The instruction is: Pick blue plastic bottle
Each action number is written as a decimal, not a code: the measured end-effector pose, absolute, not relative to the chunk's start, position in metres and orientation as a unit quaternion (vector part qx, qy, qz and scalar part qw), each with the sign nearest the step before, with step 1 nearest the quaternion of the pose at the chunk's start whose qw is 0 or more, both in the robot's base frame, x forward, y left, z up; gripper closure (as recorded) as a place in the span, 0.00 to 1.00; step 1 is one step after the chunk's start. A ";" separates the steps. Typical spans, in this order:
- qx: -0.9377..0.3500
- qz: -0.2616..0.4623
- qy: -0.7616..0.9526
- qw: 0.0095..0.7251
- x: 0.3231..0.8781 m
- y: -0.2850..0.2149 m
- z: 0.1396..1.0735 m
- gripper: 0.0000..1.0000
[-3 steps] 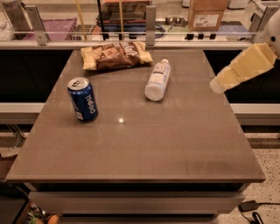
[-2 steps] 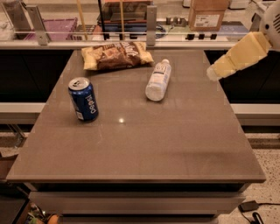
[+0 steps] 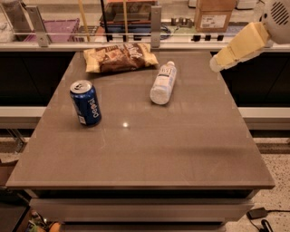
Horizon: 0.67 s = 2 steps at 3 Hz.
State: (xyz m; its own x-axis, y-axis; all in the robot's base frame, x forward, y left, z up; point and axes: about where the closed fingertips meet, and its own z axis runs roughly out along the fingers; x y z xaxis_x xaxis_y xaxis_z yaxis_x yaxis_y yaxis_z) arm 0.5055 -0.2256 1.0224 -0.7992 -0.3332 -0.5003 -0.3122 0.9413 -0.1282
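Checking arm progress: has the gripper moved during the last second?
Yes. The gripper moved up the view and slightly left, along the table's right edge toward its far corner.

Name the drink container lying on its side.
The clear plastic bottle with white cap; the blue soda can stands upright. The gripper hovers to the bottle's right.

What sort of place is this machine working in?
Probably an office snack area or test lab: a grey table holds a chip bag, a blue soda can and a plastic bottle, with a cardboard box behind. The gripper hovers near the table's far right corner.
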 end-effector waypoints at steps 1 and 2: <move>-0.170 -0.020 0.948 0.267 0.506 -0.226 1.022 0.00; -0.153 -0.019 0.951 0.268 0.508 -0.224 1.025 0.00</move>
State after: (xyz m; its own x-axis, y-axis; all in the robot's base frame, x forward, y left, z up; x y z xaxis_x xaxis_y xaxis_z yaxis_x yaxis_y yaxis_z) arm 0.5076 -0.2238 1.0246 -0.8092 -0.3016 -0.5042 -0.2817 0.9523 -0.1175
